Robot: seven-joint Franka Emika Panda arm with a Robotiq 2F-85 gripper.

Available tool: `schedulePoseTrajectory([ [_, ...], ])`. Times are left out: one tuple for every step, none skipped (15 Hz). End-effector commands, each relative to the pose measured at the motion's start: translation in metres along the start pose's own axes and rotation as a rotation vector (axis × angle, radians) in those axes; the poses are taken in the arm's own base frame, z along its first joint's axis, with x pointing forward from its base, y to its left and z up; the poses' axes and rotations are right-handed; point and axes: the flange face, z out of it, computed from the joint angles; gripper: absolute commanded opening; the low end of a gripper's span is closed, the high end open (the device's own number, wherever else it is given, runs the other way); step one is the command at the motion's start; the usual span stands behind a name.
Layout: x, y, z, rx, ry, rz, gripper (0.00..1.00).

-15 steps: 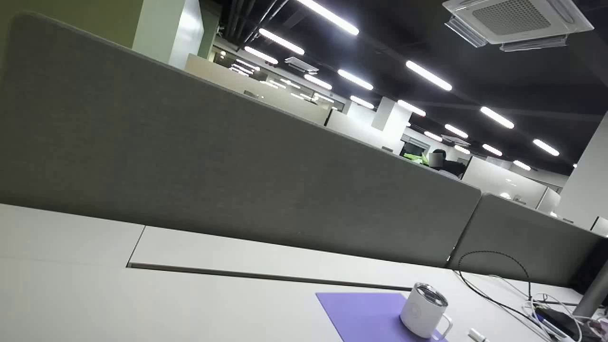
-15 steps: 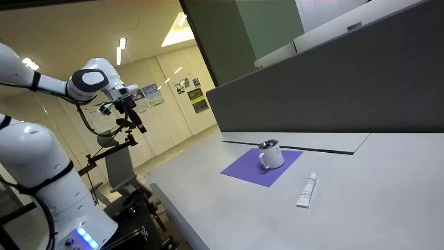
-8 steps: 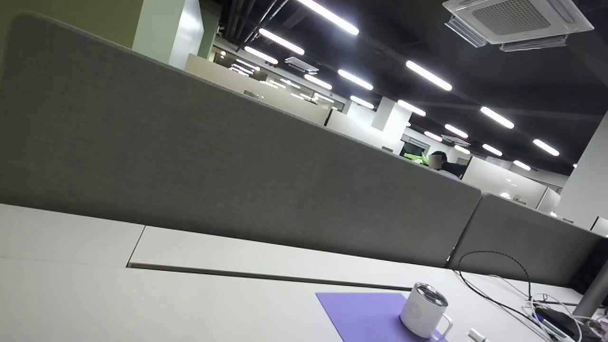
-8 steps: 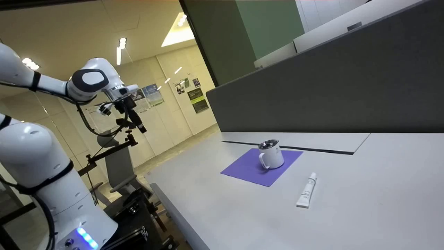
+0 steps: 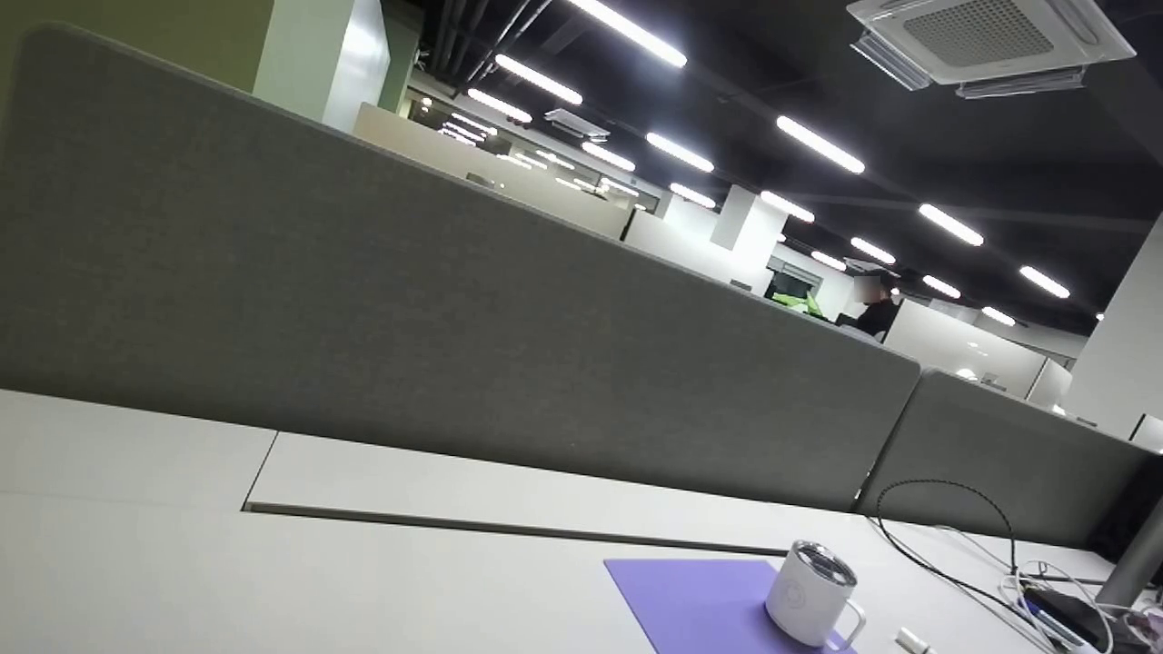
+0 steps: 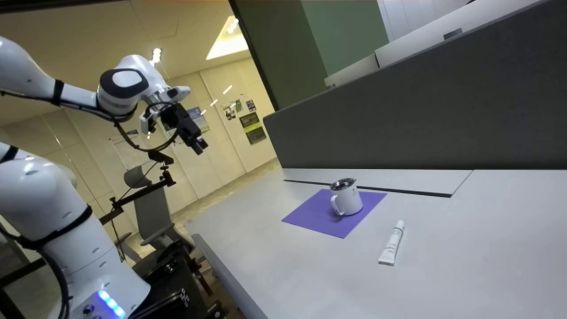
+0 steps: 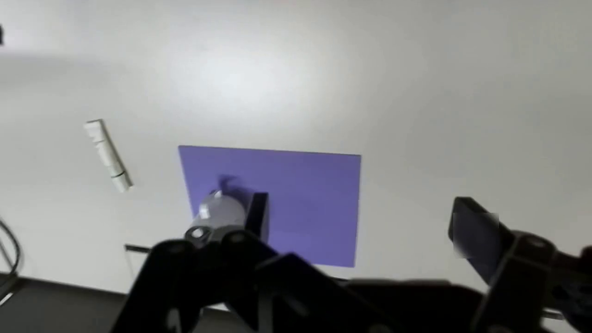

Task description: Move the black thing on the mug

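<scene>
Gripper (image 7: 361, 201) is spread wide, empty, probably to leave room for a grab. Mug (image 6: 347, 201) stands upright on the mat (image 6: 315, 216), lid (image 6: 343, 184) reachable; black thing's likely up there, too small to tell.

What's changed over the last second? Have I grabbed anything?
In an exterior view, the arm has moved up and rightward in the picture. Nothing has been taken hold of: in the wrist view the fingers stand apart. A person in the background has shifted right. The mug, its dark top, the purple mat and the white tube stayed put.
</scene>
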Motion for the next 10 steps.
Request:
schedulePoseTrajectory([
  [0.061,0.071,0.009,-0.107,-0.026,-0.115,1.0],
  [0.076,0.092,0.013,-0.138,-0.026,-0.144,1.0],
  [0.091,0.112,0.017,-0.187,-0.024,-0.163,1.0],
  [0.107,0.131,0.02,-0.239,-0.005,-0.161,1.0],
  [0.122,0.149,0.023,-0.288,0.009,-0.149,1.0],
  [0.138,0.168,0.026,-0.326,0.011,-0.124,1.0],
  [0.153,0.186,0.027,-0.352,-0.001,-0.063,1.0],
  [0.117,0.162,0.024,-0.303,0.009,-0.13,1.0],
  [0.13,0.177,0.027,-0.321,0.006,-0.108,1.0],
  [0.139,0.185,0.031,-0.325,0.002,-0.095,1.0],
])
